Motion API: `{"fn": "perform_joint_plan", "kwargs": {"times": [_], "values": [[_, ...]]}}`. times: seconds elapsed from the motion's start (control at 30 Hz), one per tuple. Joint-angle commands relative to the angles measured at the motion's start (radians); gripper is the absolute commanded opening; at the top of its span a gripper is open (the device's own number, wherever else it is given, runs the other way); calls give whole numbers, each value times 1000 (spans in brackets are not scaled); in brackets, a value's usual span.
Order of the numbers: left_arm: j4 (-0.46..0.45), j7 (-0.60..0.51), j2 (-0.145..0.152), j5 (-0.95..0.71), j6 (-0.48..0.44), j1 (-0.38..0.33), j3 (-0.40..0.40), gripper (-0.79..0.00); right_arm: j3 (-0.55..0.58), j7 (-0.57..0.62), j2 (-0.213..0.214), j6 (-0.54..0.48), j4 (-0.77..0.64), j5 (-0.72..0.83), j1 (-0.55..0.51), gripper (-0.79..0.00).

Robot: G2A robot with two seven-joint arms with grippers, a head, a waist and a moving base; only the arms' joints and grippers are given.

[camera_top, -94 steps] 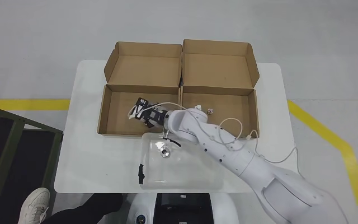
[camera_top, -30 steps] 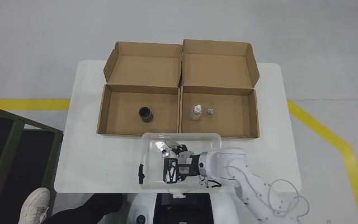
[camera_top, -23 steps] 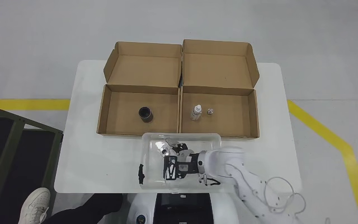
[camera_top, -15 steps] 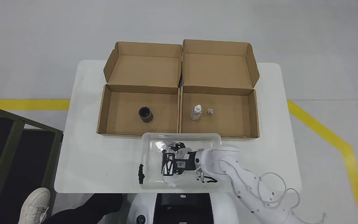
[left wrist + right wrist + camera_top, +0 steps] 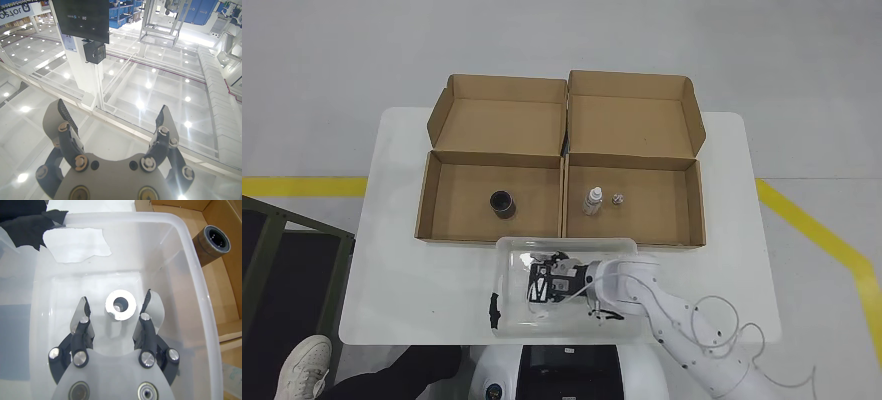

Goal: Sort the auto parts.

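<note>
- The right claw is down inside the clear tub, which stands on the bench just in front of the two cardboard boxes.
- Its fingers are spread, one on each side of a silver ring lying flat on the tub floor. Neither finger appears to touch it, so this looks like lining up for a pinch across the ring's outer wall.
- The ring looks like the only part left in the tub, so sorting seems nearly done.
- A dark cylinder lies alone in one box. A small pale bottle-shaped part and a tiny metal piece share the neighbouring box. The ring, being small and bright, probably belongs with that pair.
- The left claw is spread too, holds nothing, and points up at the ceiling, out of the way of the working arm.
- The ring is smooth metal and could slip if it is caught off centre.
</note>
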Motion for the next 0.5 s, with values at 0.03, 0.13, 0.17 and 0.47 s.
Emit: {"fn": "perform_joint_plan", "kwargs": {"times": [0.03,0.13,0.17,0.47], "values": [[0,0,0,0,0,0,0,0,-7,-1,-2,4,6,5,8,-397],[0,0,0,0,0,0,0,0,-13,-1,-4,7,10,10,13,-434],[0,0,0,0,0,0,0,0,-14,-2,-4,8,11,9,15,-456],[0,0,0,0,0,0,0,0,-1,8,0,3,1,31,13,-736]]}}
